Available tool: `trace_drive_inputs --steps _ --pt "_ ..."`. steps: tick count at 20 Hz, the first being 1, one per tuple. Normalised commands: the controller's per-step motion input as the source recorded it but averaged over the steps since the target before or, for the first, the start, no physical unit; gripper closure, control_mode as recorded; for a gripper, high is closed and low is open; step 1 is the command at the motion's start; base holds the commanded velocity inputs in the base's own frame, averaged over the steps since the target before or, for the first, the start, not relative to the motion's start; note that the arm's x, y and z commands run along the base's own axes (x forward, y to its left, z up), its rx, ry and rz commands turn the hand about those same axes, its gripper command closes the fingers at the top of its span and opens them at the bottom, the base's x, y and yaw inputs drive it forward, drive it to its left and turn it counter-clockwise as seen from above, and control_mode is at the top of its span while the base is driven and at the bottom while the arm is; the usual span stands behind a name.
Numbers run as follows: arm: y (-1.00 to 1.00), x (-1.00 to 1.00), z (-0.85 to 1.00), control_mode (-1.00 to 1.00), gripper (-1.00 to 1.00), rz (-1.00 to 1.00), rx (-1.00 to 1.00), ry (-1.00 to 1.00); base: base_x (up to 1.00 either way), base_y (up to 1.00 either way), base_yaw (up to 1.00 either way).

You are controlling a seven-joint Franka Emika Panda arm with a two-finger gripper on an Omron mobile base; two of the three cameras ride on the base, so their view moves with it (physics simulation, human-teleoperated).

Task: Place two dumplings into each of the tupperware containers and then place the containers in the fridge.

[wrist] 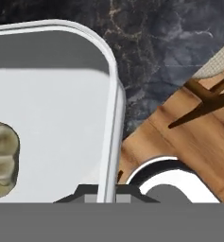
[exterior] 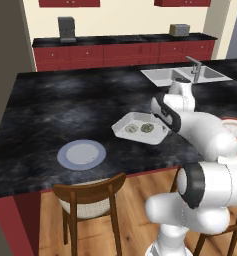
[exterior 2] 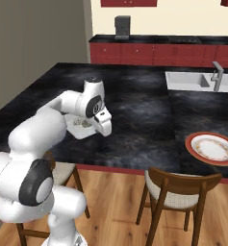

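One white tupperware container (exterior: 140, 127) is held up above the black counter near its front edge. Two dumplings (exterior: 131, 128) (exterior: 147, 128) lie in it side by side. In the hand view the container's rounded rim (wrist: 114, 118) runs straight down between my finger tips, and one mottled dumpling (wrist: 2, 158) lies inside at the left. My gripper (wrist: 107, 193) is shut on that rim. From the right base view my hand (exterior 2: 104, 130) points down at the right end of the container (exterior 2: 81, 130). The fridge is out of view.
A pale blue-grey plate (exterior: 81, 154) lies left of the container. A red-rimmed plate (exterior 2: 212, 148) sits far to the right. The sink (exterior: 182, 75) is at the back. Wooden chairs (exterior: 90, 195) (exterior 2: 178, 185) stand under the counter's edge. A tall grey wall (exterior 2: 38, 48) rises at the left.
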Motion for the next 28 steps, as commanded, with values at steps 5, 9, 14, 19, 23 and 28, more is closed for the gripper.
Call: trace_drive_inputs --steps 5,9,14,19,23,28 --pt "-0.01 -0.92 0.40 -1.00 1.00 -0.61 0.02 -0.03 0.00 0.00 0.00" --pt "0.13 -0.61 0.52 -1.00 1.00 -0.56 0.04 0.00 0.00 0.00 0.00" --pt "0.22 -0.80 0.66 -1.00 1.00 -0.30 0.15 0.00 0.00 0.00 0.00" --pt "0.04 -0.83 0.59 -1.00 1.00 -0.03 0.07 -0.01 0.00 0.00 0.00" --pt "0.05 -0.31 0.56 -1.00 1.00 -0.05 0.00 -0.15 0.00 0.00 0.00" --pt "0.09 -0.11 0.42 -1.00 1.00 -0.08 0.00 -0.05 0.00 0.00 0.00"
